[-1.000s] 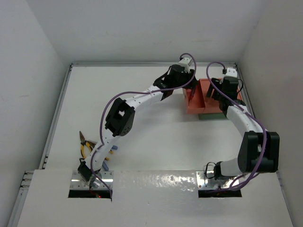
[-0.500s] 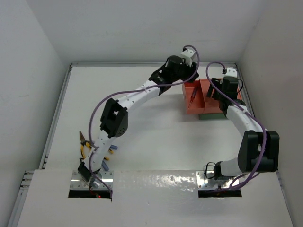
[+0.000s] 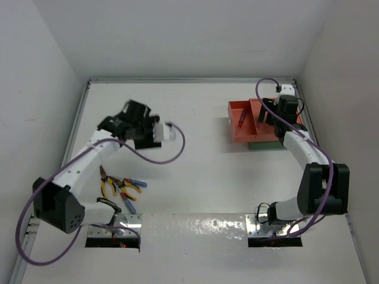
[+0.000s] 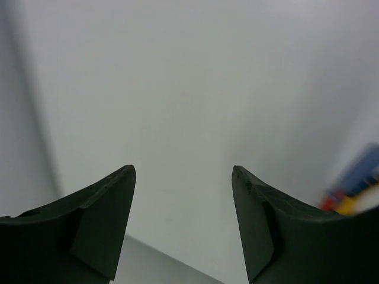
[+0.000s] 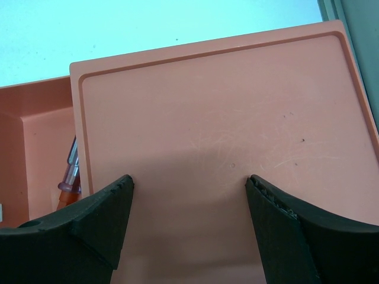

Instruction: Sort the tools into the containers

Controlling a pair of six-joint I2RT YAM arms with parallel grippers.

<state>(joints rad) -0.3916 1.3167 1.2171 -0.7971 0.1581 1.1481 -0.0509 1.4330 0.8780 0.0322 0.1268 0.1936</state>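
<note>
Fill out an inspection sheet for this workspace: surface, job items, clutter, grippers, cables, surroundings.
Surface: white table, bare in the middle.
Job's things: pliers and screwdrivers lie near the left arm's base; lone screwdriver in the open drawer of the orange drawer box; green box underneath it.
Clutter: nothing seen.
Grippers: left gripper open, empty; right gripper open, empty, over the orange drawer box's closed top.
Cables: purple cable loops off each arm.
Surroundings: white walls on three sides.

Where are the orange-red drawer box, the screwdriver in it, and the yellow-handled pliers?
Orange-red drawer box (image 3: 235, 111), top view, open drawer floor.
Slim screwdriver (image 5: 72, 168), right wrist view, mid-length.
Yellow-handled pliers (image 3: 107, 187), top view, handle.
</note>
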